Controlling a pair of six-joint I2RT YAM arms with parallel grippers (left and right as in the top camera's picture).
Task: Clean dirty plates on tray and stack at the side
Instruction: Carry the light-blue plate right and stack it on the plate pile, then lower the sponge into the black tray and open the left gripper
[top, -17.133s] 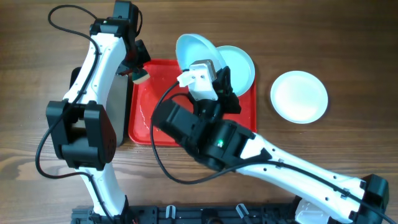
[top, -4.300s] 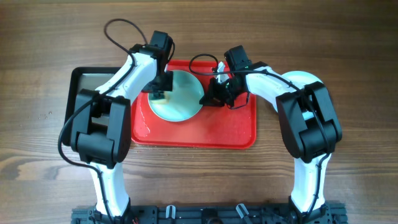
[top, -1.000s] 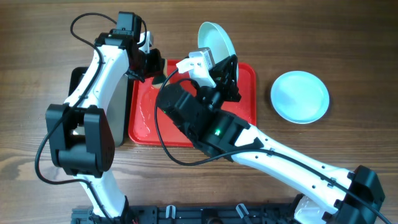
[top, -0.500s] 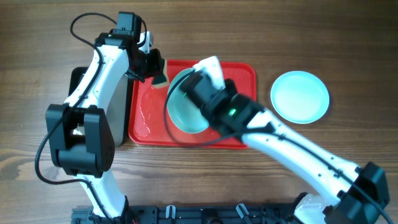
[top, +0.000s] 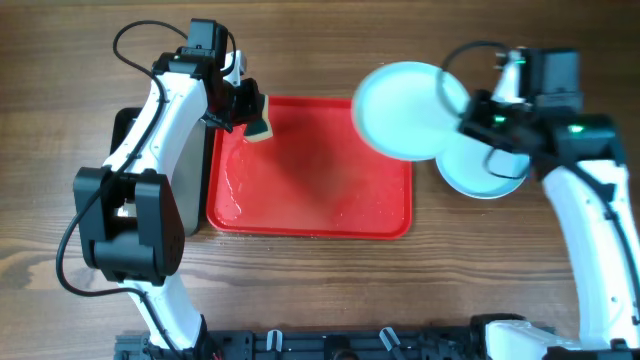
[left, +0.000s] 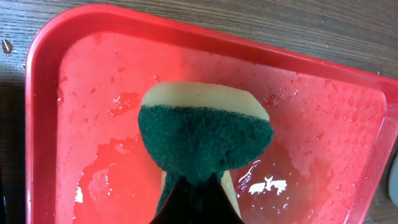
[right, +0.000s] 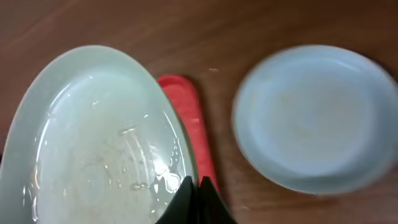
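The left claw (left: 198, 193) is closed on a sponge (left: 205, 134), with the green scouring face towards the wrist camera and the yellow foam behind it. The sponge hangs over the far left corner of the red tray (top: 310, 215). From the wrist view it cannot be told whether the sponge touches the tray floor.

The tray lies flat on the wooden tabletop (top: 330, 40). Its textured floor is wet, with droplets and thin pools near the left side and towards the right end. No plate rests on it.

The right claw (right: 198, 196) is closed on the rim of a pale turquoise plate (top: 400, 110). The plate is off the surface and tilted, above the far right corner of the tray and the bare wood beside it. Water beads and streaks show on its inner face.

A second plate (right: 311, 118) – pale blue – lies flat on the tabletop to the right of the tray, apart from it. In the overhead view the right arm and the held plate cover part of it.

A grey tray (top: 195, 170) sits against the left side of the red tray, largely under the left arm.
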